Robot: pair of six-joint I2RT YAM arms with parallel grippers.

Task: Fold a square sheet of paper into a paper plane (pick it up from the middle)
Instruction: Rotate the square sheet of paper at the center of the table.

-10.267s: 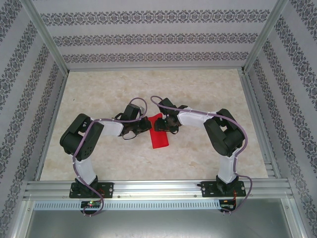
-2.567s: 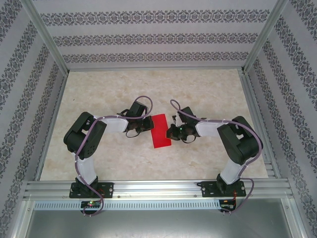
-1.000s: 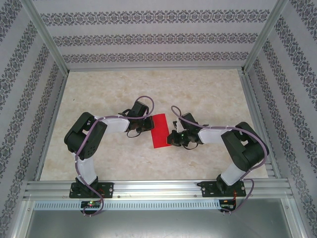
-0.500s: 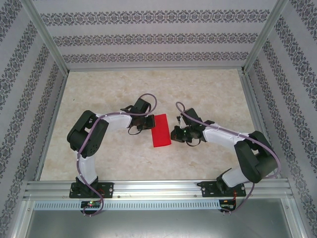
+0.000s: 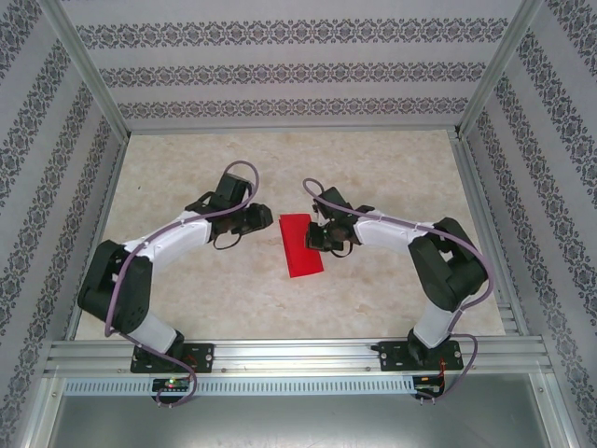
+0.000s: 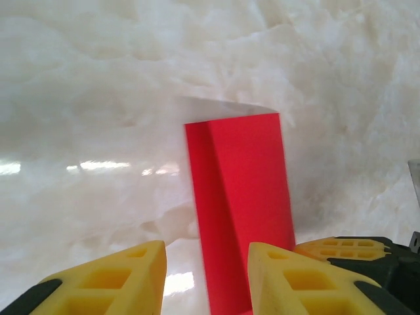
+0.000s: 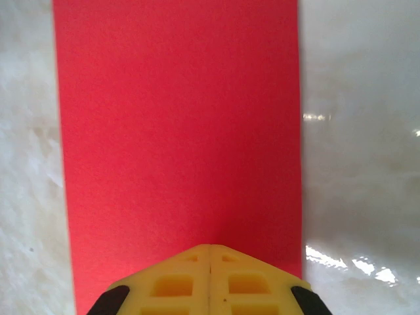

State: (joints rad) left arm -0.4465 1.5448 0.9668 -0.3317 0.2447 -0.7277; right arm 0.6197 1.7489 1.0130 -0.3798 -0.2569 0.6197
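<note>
Red and folded into a long strip, the sheet of paper point(image 5: 300, 245) point(image 6: 239, 197) point(image 7: 177, 131) lies flat in the middle of the pale stone table point(image 5: 392, 168). I see one flap lying over the other. My right gripper point(image 5: 312, 233) point(image 7: 209, 262) is at its right edge, jaws pressed together. My left gripper point(image 5: 264, 217) point(image 6: 207, 275) sits just beside its left edge, jaws spread apart, holding nothing.

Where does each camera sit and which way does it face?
Top external: above and behind, looking down on the table; left arm and right arm flank the red paper.
Left wrist: on the left arm, facing the paper at a slant; open left gripper below.
Right wrist: on the right arm, looking down on the paper; shut right gripper below.
All share the paper.
</note>
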